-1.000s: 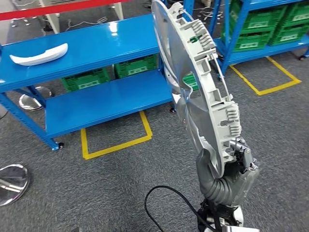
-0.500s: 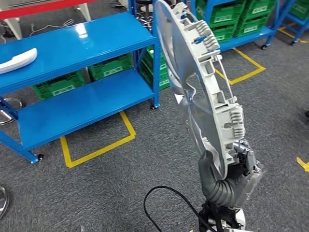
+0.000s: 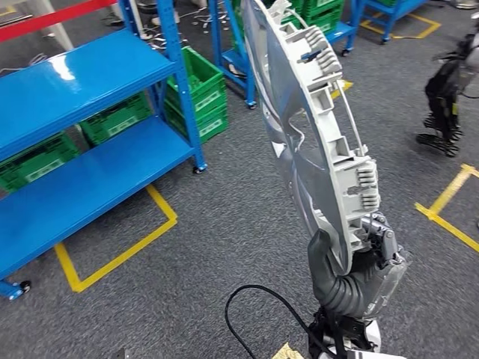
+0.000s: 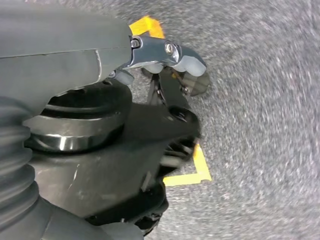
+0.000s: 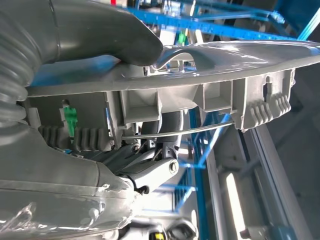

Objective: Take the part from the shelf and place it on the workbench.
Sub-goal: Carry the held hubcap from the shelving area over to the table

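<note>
Whole head view had shifted vs 1 s and 0.5 s ago: blue shelf (image 3: 84, 112) slid toward left edge, the white piece that lay on its top level was gone from frame, green crates (image 3: 197, 97) now sat near centre, and a dark legged machine (image 3: 449, 97) had come in at far right. That was camera/body turning, not things moving. Part (image 3: 316, 134), a large grey ribbed plastic panel, kept the same spot in frame, upright and a bit tilted, off the shelf and carried over grey carpet (image 3: 197, 247). Right hand (image 3: 361, 273) gripped its lower edge; rt wrist view showed thumb (image 5: 113, 30) pressed on the smooth face and fingers (image 5: 154, 172) hooked under the ribbed back. Left hand (image 4: 166, 52) hung low over the floor, nothing in it, fingers looked curled, but can't tell for sure. Judgement: pick done, robot was mid-turn away from shelf twd workbench; no workbench seen yet, so placing was still to do.
</note>
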Motion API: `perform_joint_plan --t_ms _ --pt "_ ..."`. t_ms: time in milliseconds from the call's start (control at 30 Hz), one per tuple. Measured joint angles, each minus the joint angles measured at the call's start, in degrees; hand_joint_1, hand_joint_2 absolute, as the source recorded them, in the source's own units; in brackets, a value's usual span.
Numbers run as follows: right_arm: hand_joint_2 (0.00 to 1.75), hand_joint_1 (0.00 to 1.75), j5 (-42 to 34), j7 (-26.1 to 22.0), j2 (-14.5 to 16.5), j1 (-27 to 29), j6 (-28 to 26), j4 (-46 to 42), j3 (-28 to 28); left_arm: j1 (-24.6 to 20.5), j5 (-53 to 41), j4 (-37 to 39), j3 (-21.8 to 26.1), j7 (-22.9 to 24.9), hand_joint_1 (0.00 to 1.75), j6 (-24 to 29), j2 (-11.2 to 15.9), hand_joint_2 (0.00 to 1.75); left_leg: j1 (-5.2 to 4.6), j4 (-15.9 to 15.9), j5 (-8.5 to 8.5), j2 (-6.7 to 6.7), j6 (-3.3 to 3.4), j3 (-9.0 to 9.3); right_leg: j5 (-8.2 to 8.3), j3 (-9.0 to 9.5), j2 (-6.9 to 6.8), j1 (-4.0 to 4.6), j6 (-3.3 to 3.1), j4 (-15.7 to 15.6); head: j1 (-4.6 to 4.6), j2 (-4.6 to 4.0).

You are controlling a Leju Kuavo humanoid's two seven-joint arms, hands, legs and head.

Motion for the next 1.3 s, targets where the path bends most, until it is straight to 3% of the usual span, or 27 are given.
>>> perform_joint_plan --t_ms 67,133,167,233,267,300,367,400,433,533,567,633,667,733,800,833,867,900,967,1033,1100,1133,1167,1200,1233,1300 --pt "1.75 1.75 0.4 0.0 0.0 -0.1 0.0 0.0 0.0 0.0 0.0 0.0 0.0 0.1 0.00 -0.2 -0.1 1.75 0.44 -4.2 0.88 -2.51 0.28 1.79 0.35 -0.70 1.54 -0.08 0.79 0.2 -0.09 0.01" --pt "1.75 1.75 1.3 0.0 0.0 -0.1 0.0 -0.1 0.0 -0.1 0.1 0.0 0.0 0.3 0.00 -0.3 -0.2 1.75 0.36 -4.7 0.79 -1.66 1.09 1.82 0.89 -1.40 2.99 -0.32 1.67 -0.1 -0.15 0.01" --pt "1.75 1.75 1.9 0.0 0.0 -0.1 0.0 -0.1 0.0 -0.1 0.2 0.0 0.0 0.4 0.00 -0.4 -0.2 1.75 0.35 -4.8 0.93 -0.86 1.49 1.82 0.85 -1.73 2.51 -0.27 2.00 0.0 -0.16 0.00" --pt "1.75 1.75 2.9 0.0 0.0 0.1 -0.1 -0.3 0.0 -0.2 0.3 0.0 0.0 0.6 0.00 -0.4 -0.4 1.75 0.35 -5.0 1.13 0.85 2.21 1.84 -1.19 -3.53 -0.96 0.05 2.43 3.3 0.35 0.01" --pt "1.75 1.75 3.2 -0.1 0.1 0.1 -0.1 -0.3 0.0 -0.1 0.3 0.0 0.0 0.7 0.00 -0.3 -0.4 1.75 0.17 -5.0 1.11 1.70 2.44 1.85 -3.08 -5.04 -3.33 0.22 2.55 6.7 0.61 0.01" --pt "1.75 1.75 3.4 -0.2 0.1 0.2 -0.1 -0.3 0.0 0.0 0.4 0.0 0.0 0.8 0.00 -0.3 -0.4 1.75 0.00 -5.0 1.07 2.63 2.62 1.85 -5.06 -6.83 -4.77 0.23 2.62 10.8 0.82 0.01" --pt "1.75 1.75 3.6 -0.4 0.2 0.5 -0.1 -0.3 -0.1 0.1 0.4 0.0 0.0 0.9 0.00 -0.3 -0.4 1.75 -0.27 -5.0 1.00 4.45 2.74 1.86 -6.82 -8.83 -5.71 0.22 2.56 15.9 0.83 0.01" --pt "1.75 1.75 3.6 -0.5 0.2 0.7 -0.1 -0.4 -0.2 0.1 0.4 0.0 0.0 1.0 0.00 -0.3 -0.4 1.75 -0.36 -5.0 0.97 5.30 2.76 1.90 -6.23 -8.27 -5.89 0.24 2.43 15.5 0.83 0.00" --pt "1.75 1.75 3.7 -0.6 0.3 0.9 -0.1 -0.4 -0.3 0.1 0.5 0.0 0.0 1.0 0.00 -0.3 -0.4 1.75 -0.44 -5.0 0.91 6.06 2.73 1.98 -4.79 -6.48 -6.30 0.31 2.24 12.7 0.83 0.00" --pt "1.75 1.75 3.7 -0.7 0.6 0.9 -0.1 -0.8 -0.4 0.0 0.4 0.0 0.0 1.0 0.00 -0.3 -0.4 1.75 -0.92 -4.9 0.55 7.91 2.24 2.36 -1.48 0.02 -9.54 0.97 1.33 1.9 0.79 0.00" --pt "1.75 1.75 3.8 -0.7 0.6 0.9 -0.1 -0.9 -0.4 0.0 0.4 0.0 0.0 1.0 0.00 -0.3 -0.4 1.75 -1.08 -4.9 0.49 8.40 2.02 2.44 -1.33 0.74 -10.02 1.18 0.98 0.6 0.75 0.00" --pt "1.75 1.75 3.8 -0.8 0.8 1.0 -0.1 -1.0 -0.4 0.0 0.4 0.0 0.0 1.0 0.00 -0.3 -0.4 1.75 -1.18 -5.0 0.51 9.42 1.52 2.55 -1.19 0.49 -8.91 1.30 0.30 0.3 0.73 0.00" --pt "1.75 1.75 3.8 -0.8 0.8 1.1 -0.1 -1.1 -0.4 -0.1 0.4 0.0 0.0 1.0 0.00 -0.3 -0.4 1.75 -1.12 -4.9 0.32 9.21 1.19 2.59 -1.03 0.39 -8.27 1.19 0.01 0.2 0.72 0.00" --pt "1.75 1.75 3.9 -0.8 1.0 1.1 -0.1 -1.3 -0.5 -0.3 0.4 0.0 0.0 1.0 0.00 -0.4 -0.4 1.75 -0.94 -2.5 -1.71 6.90 0.55 1.65 -0.65 0.34 -6.98 0.82 -0.57 -0.2 0.62 0.00" --pt "1.75 1.75 4.0 -0.8 1.2 1.1 -0.1 -1.4 -0.6 -0.2 0.4 0.0 0.0 0.9 0.00 -0.4 -0.3 1.75 -0.82 4.2 -5.45 4.26 0.25 -1.43 -0.43 0.19 -5.59 0.61 -0.88 -0.3 0.47 0.00" --pt "1.75 1.75 4.0 -0.8 1.3 1.0 -0.1 -1.4 -0.6 -0.1 0.4 0.0 0.0 0.8 0.00 -0.4 -0.3 1.75 -0.80 7.8 -6.86 3.79 0.18 -3.15 -0.36 0.10 -4.81 0.58 -0.94 -0.3 0.44 0.00" --pt "1.75 1.75 3.9 -0.9 1.3 1.0 -0.1 -1.3 -0.6 -0.1 0.3 0.0 0.0 0.7 0.00 -0.4 -0.2 1.75 -0.79 10.0 -7.24 3.63 0.13 -4.30 -0.29 0.02 -3.96 0.56 -0.93 -0.3 0.43 0.00" --pt "1.75 1.75 3.7 -1.0 1.3 1.0 -0.1 -1.2 -0.7 -0.1 0.3 0.0 0.0 0.5 0.00 -0.4 -0.1 1.75 -0.77 10.4 -6.55 3.56 0.11 -4.58 -0.20 -0.03 -3.08 0.50 -0.86 -0.3 0.44 0.00" --pt "1.75 1.75 3.1 -1.4 1.4 1.0 -0.1 -1.1 -0.7 -0.1 0.3 0.0 0.0 0.1 0.00 -0.5 0.0 1.75 -0.53 5.4 -2.69 2.66 0.04 -2.24 0.01 -0.09 -1.28 0.26 -0.51 -0.2 0.43 0.00" --pt "1.75 1.75 2.6 -1.7 1.7 1.0 -0.1 -1.1 -0.8 -0.2 0.3 0.0 0.0 -0.1 0.00 -0.5 0.0 1.75 0.02 -1.5 0.11 -0.15 -0.02 0.97 0.22 -0.45 0.35 0.18 0.06 0.0 0.34 0.00" --pt "1.75 1.75 2.3 -2.0 1.9 0.9 -0.1 -1.1 -0.9 -0.2 0.3 0.0 0.0 -0.2 0.00 -0.5 0.0 1.75 0.23 -4.5 0.31 -1.74 0.40 2.24 0.57 -1.08 1.66 0.13 0.80 0.1 0.23 0.00" --pt "1.75 1.75 2.3 -2.1 1.9 1.0 -0.1 -1.1 -0.9 -0.2 0.3 0.0 0.0 -0.4 0.00 -0.5 0.0 1.75 0.18 -4.8 0.19 -1.30 0.84 2.35 0.80 -1.42 2.29 0.01 1.15 0.0 0.22 0.00" --pt "1.75 1.75 2.3 -2.1 2.0 1.2 -0.1 -1.1 -1.0 -0.3 0.2 0.0 0.0 -0.7 0.00 -0.6 0.0 1.75 0.15 -4.8 0.32 -0.67 1.25 2.34 0.95 -1.62 2.46 -0.08 1.46 -0.2 0.15 0.00" --pt "1.75 1.75 2.4 -2.2 2.0 1.3 -0.1 -1.1 -1.1 -0.3 0.2 0.0 0.0 -1.1 0.00 -0.7 -0.1 1.75 0.16 -4.8 0.43 -0.02 1.67 2.37 0.70 -1.93 1.58 0.01 1.72 0.2 0.27 0.00" --pt "1.75 1.75 2.4 -2.2 2.0 1.4 -0.1 -1.1 -1.1 -0.3 0.1 0.0 0.0 -1.5 0.00 -0.8 -0.1 1.75 0.17 -4.9 0.52 0.72 2.07 2.39 -0.21 -2.69 -0.04 0.14 1.94 1.6 0.55 0.00" --pt "1.75 1.75 2.5 -2.1 2.0 1.3 -0.1 -1.1 -1.2 -0.3 0.1 0.0 0.0 -2.0 0.00 -1.0 -0.1 1.75 -0.04 -4.9 0.51 2.32 2.61 2.41 -3.73 -5.57 -3.97 0.38 2.27 8.1 1.07 0.01"
